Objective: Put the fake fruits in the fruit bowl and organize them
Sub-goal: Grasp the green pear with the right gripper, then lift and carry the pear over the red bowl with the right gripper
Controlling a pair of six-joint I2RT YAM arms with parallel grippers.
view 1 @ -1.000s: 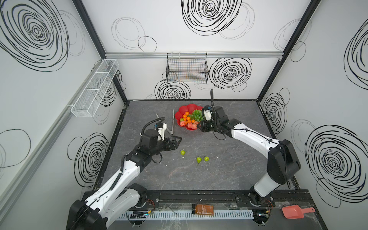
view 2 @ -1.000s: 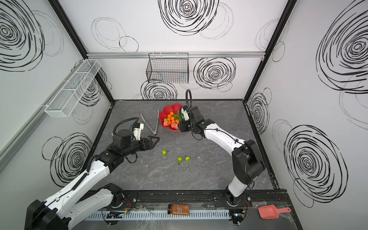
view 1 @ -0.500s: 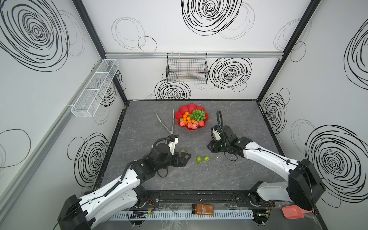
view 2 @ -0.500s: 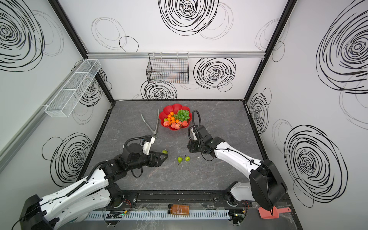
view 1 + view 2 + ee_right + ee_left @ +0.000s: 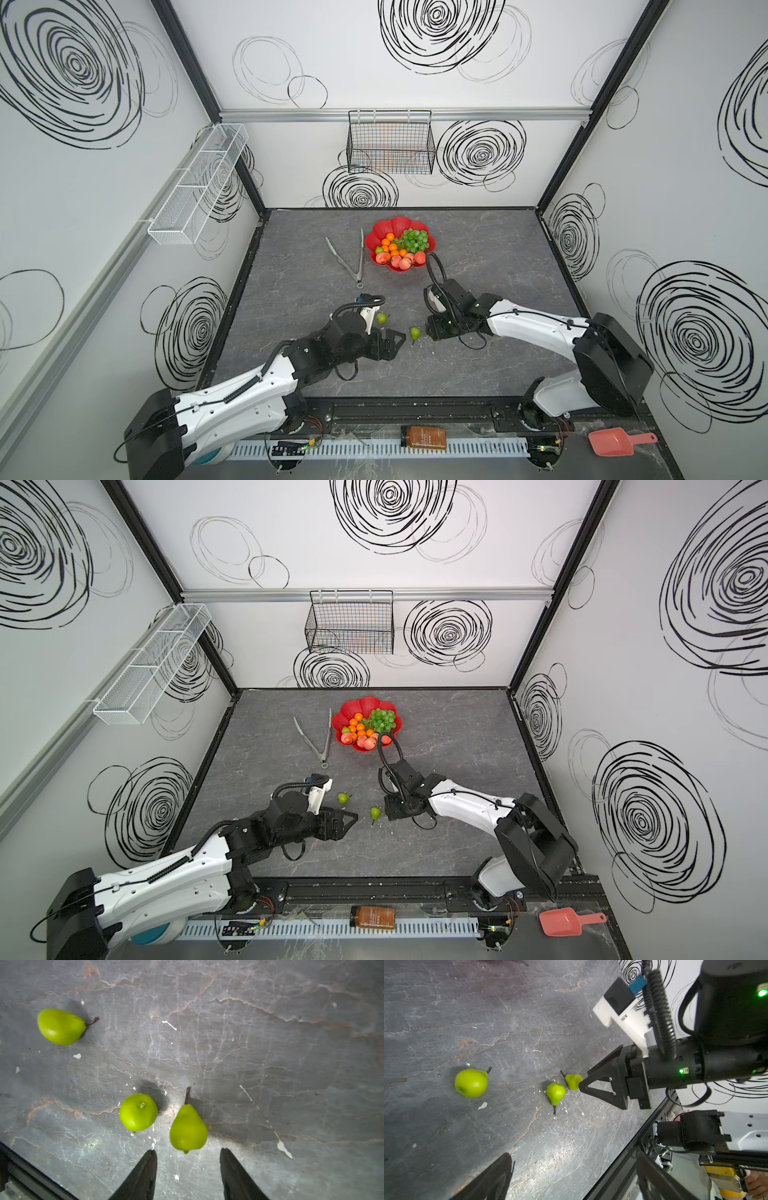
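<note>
Three glossy green pears with dark stems lie on the grey worktop [image 5: 291,270]. The right gripper [image 5: 188,1154] is low, its jaws apart and empty. The nearest pear [image 5: 188,1128] lies just ahead of its tips, stem pointing away. The second pear [image 5: 138,1112] lies just beside it, and the third pear [image 5: 60,1026] lies farther off, near the left gripper [image 5: 390,338], which is also spread and empty. The red scalloped bowl [image 5: 376,232] holds tangerines [image 5: 390,245], grapes [image 5: 413,237], peaches [image 5: 401,261] and one more pear [image 5: 379,250].
</note>
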